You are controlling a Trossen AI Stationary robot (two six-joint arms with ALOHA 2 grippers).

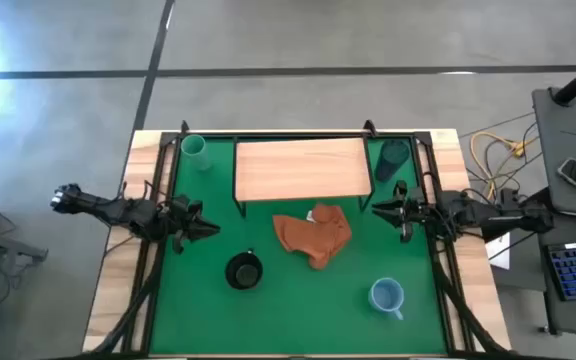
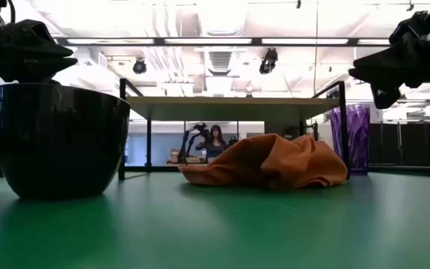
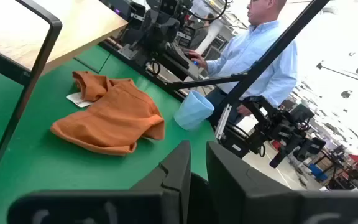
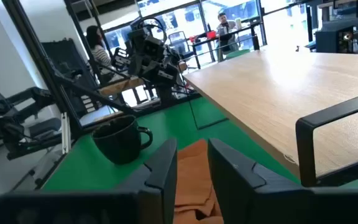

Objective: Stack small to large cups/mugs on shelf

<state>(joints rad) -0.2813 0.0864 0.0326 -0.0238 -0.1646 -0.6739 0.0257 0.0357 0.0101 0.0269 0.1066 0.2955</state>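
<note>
both grippers hang over the green mat (image 1: 298,300) holding nothing. left gripper (image 1: 208,230) sits at the left-middle of the high view, right gripper (image 1: 380,209) at the right-middle, each pointing toward the centre. in both wrist views the fingers stand a narrow slot apart, nearly together, with nothing between them.

what could go wrong, as i judge it: with the fingers this close neither gripper could slip over a cup wall, so a descent without widening first would likely knock a cup over or shove it along the mat. the orange cloth (image 1: 314,236) lies crumpled just below the shelf (image 1: 301,168) in the high view, between the lower cups and the plank, so a low carry could drag it or snag on it. the shelf's thin black legs stand near the purple cup (image 1: 392,158), and a reach there could clip one. sorting by size may also go astray, since the two upper cups are hard to compare from overhead.

the four vessels are well apart and none is on the plank. the black mug (image 1: 243,271) is squat, glossy and handled, lower centre-left. the light blue mug (image 1: 386,295) sits lower right, handle toward the bottom edge. the teal-green cup (image 1: 194,148) stands upper left, just beside the shelf's left end. the purple cup, taller and ribbed in the low view, stands upper right at the shelf's right end. the shelf is bare pale wood.
</note>
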